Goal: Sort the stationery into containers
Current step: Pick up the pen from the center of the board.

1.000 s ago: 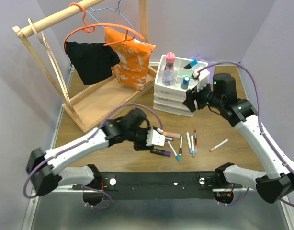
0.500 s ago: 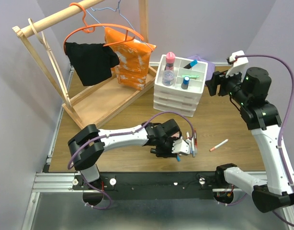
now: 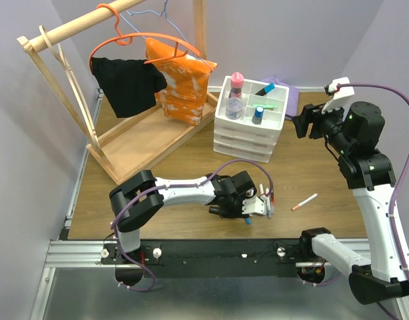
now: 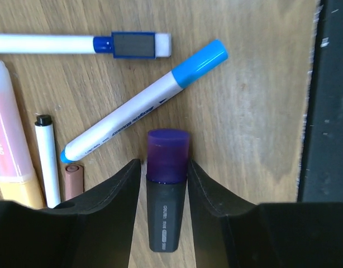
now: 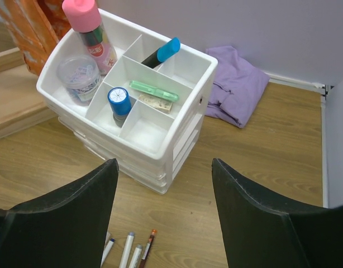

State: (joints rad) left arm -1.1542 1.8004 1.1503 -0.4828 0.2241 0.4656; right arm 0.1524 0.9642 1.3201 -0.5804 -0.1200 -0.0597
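Observation:
A purple-capped dark highlighter lies flat on the wood. My left gripper straddles it, open: the right finger nearly touches the cap and a thin gap shows on the left. Around it lie a blue-capped pen, a white pen with a blue band, a pink highlighter and a thin black-capped pen. The white organiser holds a pink-capped bottle, a blue-capped bottle, a green pen and a blue-capped highlighter. My right gripper hangs open and holds nothing, high up to the right of the organiser.
One orange-tipped pen lies alone at the right. A wooden rack with a black cloth and an orange bag fills the back left. A purple cloth lies behind the organiser. The black base rail runs close beside the left gripper.
The left arm reached rightward to the pens and its jaws narrowed around the purple highlighter. The right arm pulled back from the organiser, up and to the right.

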